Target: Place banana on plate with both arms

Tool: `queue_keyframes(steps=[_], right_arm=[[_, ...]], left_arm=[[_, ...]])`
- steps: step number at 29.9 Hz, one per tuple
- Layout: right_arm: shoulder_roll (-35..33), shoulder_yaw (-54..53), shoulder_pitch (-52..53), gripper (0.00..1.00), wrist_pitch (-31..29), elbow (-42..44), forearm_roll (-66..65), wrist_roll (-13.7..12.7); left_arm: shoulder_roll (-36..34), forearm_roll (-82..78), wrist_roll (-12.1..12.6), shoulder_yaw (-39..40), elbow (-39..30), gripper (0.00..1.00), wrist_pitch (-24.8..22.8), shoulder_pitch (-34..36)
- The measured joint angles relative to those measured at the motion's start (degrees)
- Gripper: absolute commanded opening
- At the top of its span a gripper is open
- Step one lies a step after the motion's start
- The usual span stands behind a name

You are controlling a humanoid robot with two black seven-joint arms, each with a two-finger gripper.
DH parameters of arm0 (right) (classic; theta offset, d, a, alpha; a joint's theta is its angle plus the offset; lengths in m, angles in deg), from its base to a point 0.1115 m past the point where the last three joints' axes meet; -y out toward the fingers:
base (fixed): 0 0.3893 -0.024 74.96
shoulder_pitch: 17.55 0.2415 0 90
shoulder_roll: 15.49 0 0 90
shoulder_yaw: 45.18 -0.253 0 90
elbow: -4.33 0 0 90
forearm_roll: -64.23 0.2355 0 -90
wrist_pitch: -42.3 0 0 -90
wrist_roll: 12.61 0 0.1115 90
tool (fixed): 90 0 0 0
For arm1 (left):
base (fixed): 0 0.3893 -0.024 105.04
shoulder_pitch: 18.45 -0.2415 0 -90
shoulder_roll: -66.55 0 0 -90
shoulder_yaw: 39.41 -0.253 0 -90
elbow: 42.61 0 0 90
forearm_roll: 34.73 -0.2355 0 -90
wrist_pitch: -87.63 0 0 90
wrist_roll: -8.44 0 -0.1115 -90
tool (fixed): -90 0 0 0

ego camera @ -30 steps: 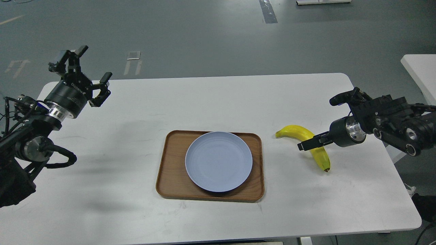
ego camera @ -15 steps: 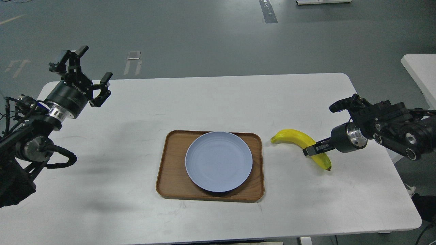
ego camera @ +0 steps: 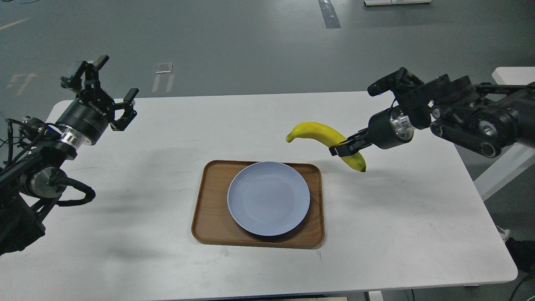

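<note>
The yellow banana point(ego camera: 319, 134) hangs in the air above the table, up and to the right of the plate, its dark tip pointing down. My right gripper point(ego camera: 343, 147) is shut on the banana near its lower half, coming in from the right. The pale blue-grey plate point(ego camera: 268, 198) lies empty on the brown wooden tray point(ego camera: 209, 209) at the table's middle. My left gripper point(ego camera: 112, 90) is open and empty, raised over the table's far left corner, well away from the plate.
The white table point(ego camera: 397, 234) carries only the tray and plate. Its right edge is close under my right arm. A second white table corner point(ego camera: 512, 73) shows at the far right. Grey floor lies beyond.
My right gripper has lifted the banana off the table and carried it up and to the left, toward the plate. The left arm has hardly moved.
</note>
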State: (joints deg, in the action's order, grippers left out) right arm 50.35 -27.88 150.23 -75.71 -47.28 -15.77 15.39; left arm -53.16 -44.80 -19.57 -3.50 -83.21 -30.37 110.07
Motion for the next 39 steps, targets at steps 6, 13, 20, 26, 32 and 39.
queue_keyframes(steps=[6, 13, 20, 26, 32, 39], right_arm=[[10.3, 2.6, 0.1, 0.10, 0.0, 4.2, 0.5, 0.0], [18.9, 5.9, -0.8, 0.22, 0.0, 8.9, 2.6, 0.0], [20.9, 8.1, -1.3, 0.48, 0.0, 9.2, 5.6, 0.0], [20.6, 8.7, -1.3, 0.63, 0.0, 9.3, 6.0, 0.0], [20.4, 8.6, -1.3, 0.95, 0.0, 9.5, 6.2, 0.0], [13.1, 3.0, 1.9, 0.97, 0.0, 9.9, 12.8, 0.0]], left_arm=[[0.3, 0.0, 0.0, 0.1, 0.0, 0.98, 0.0, 0.2], [0.8, -0.1, 0.0, 0.1, 0.0, 0.98, 0.0, 0.2], [0.8, -0.1, 0.0, 0.1, 0.0, 0.98, 0.0, 0.2], [0.7, 0.0, 0.0, 0.2, -0.1, 0.98, 0.0, 0.2], [0.8, 0.0, 0.0, 0.5, 0.0, 0.98, 0.0, 0.2], [0.5, 0.0, 0.0, 0.5, 0.0, 0.98, 0.0, 0.1]])
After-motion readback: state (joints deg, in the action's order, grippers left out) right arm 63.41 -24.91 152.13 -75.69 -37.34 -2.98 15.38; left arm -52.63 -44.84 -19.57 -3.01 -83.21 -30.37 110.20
